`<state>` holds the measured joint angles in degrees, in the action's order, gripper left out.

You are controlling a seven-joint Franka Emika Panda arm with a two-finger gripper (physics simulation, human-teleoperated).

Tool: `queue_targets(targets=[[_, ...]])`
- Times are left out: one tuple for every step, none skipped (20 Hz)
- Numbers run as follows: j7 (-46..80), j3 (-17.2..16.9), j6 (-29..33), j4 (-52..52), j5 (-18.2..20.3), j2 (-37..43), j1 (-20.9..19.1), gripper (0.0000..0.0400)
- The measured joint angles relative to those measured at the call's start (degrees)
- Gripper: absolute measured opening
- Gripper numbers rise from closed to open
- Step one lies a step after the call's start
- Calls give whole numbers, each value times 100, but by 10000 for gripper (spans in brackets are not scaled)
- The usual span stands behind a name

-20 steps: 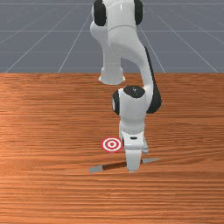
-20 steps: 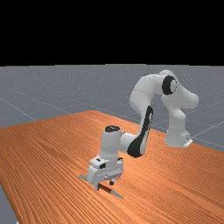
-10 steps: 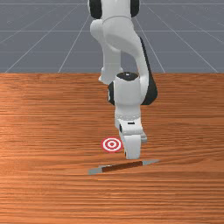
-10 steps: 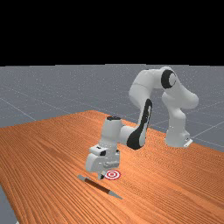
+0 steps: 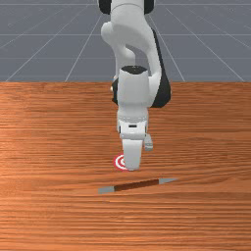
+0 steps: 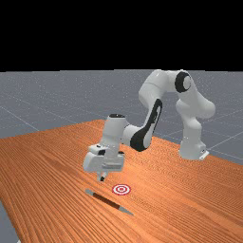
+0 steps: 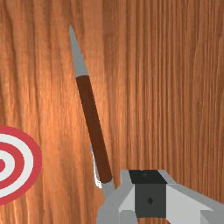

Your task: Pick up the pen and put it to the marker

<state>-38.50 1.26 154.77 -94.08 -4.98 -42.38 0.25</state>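
Pen [image 7: 92,114] lies on the table [image 5: 49,215], nearest the front view's camera. Likely light, stiff, apt to roll; I'd grip across the brown barrel [image 5: 137,186], clear of the tapered tip [image 5: 167,181]. Gripper [image 6: 102,178] hangs above the table; jaws apart or together, can't tell. Marker [image 6: 121,190] lies beyond the pen.

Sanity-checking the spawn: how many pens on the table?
1. The pen lies on the table, nearer the front view's camera than the round target. The arm covers some wood, so another might be hidden.
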Motion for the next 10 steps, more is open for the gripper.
queue_targets(targets=[[171, -59, -19, 26, -28, -7, 133, 0], [530, -195, -74, 79, -58, -31, 353, 0], [661, -221, -99, 121, -89, -52, 495, 0], [615, -169, -91, 133, -108, -58, 553, 0], [310, -21, 118, 62, -131, -58, 476, 0], [263, 26, -126, 299, -97, -230, 460, 0], [218, 60, -420, 678, -64, -555, 446, 0], [220, 55, -360, 877, -67, -865, 452, 0], [217, 52, -351, 1132, -66, -1212, 457, 0], [217, 47, -303, 1348, -68, -1533, 461, 0]])
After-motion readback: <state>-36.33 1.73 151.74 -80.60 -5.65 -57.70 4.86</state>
